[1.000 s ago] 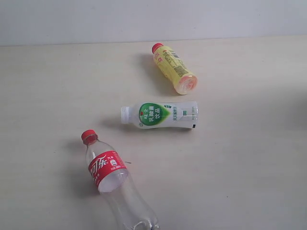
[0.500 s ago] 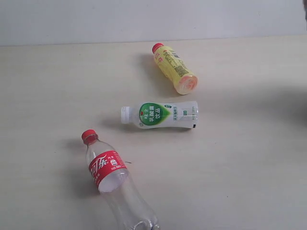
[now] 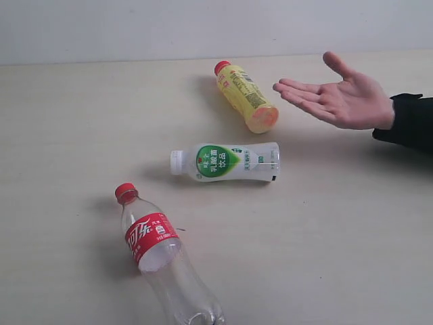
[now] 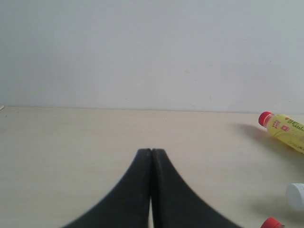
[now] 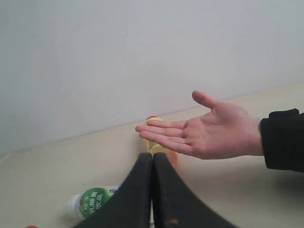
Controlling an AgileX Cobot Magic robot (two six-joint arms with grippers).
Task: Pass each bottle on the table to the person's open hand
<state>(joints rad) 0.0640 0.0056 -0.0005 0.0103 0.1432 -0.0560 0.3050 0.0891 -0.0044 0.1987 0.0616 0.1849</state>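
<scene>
The black left tool (image 4: 151, 156) has its two fingers pressed together with nothing between them, and the black right tool (image 5: 152, 159) is closed the same way, also empty. Neither shows in the exterior view.

On the pale beige, faintly grained surface (image 3: 338, 237), nearest in the exterior view, a clear plastic bottle (image 3: 159, 254) lies on its side. Its red screw cap (image 3: 125, 192) points away and to the left, and its base runs off the near edge of the view. Its red label (image 3: 151, 236) carries large white brush-style Chinese characters, with smaller print beside them that is too fine to read.

Farther back, near the middle, a white plastic bottle (image 3: 230, 162) lies crosswise, its white cap to the left. Its green label (image 3: 218, 161) bears white Chinese characters, followed by small print.

Farther still, a yellow plastic bottle (image 3: 245, 97) with a red cap lies at a slant, its orange-tinted base toward the viewer. Its label print is illegible.

Just right of that base, an open hand (image 3: 338, 100) is held palm up, reaching in from the right out of a dark sleeve (image 3: 409, 122), its fingertips near the yellow bottle but apart from it. A plain pale wall (image 3: 135, 27) stands behind.
</scene>
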